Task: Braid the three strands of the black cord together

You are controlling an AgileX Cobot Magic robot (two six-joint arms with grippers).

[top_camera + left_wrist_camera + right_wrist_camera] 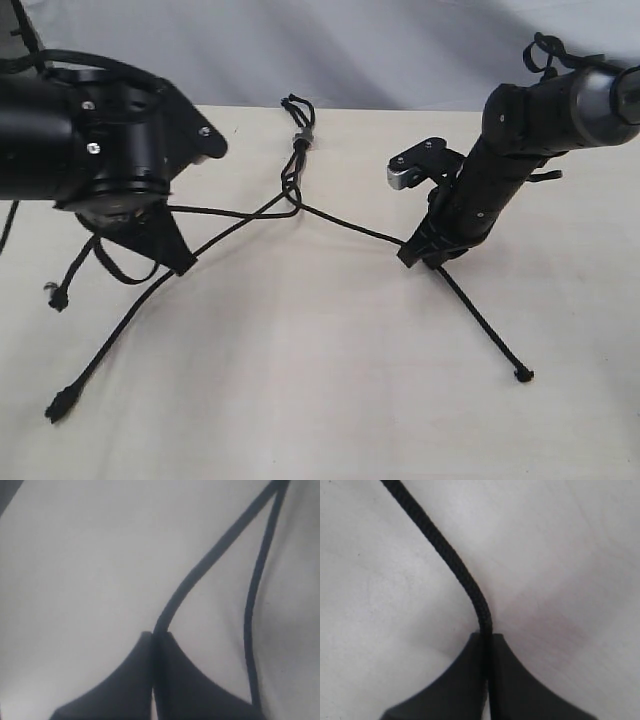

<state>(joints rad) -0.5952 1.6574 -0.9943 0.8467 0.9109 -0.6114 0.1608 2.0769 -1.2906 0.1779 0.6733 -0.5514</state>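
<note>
The black cord lies on the table with its knot [300, 140] and short loop [297, 104] at the far middle. Three strands fan out below a crossing [290, 197]. My left gripper [186, 266] [159, 634] is shut on one strand [200, 567], which seems to be the one running down to a knotted tip [60, 405]. A second strand [225, 211] [252, 605] passes beside that gripper's finger and ends at a tip [56, 296]. My right gripper [410, 258] [486, 635] is shut on the third strand [445, 555], whose tip [522, 375] lies beyond it.
The beige table [330, 390] meets a white backdrop [380, 50] at the far edge. The bulky left arm [90, 130] hides part of the table's left side. A silver and black fitting [410, 170] sticks out of the right arm.
</note>
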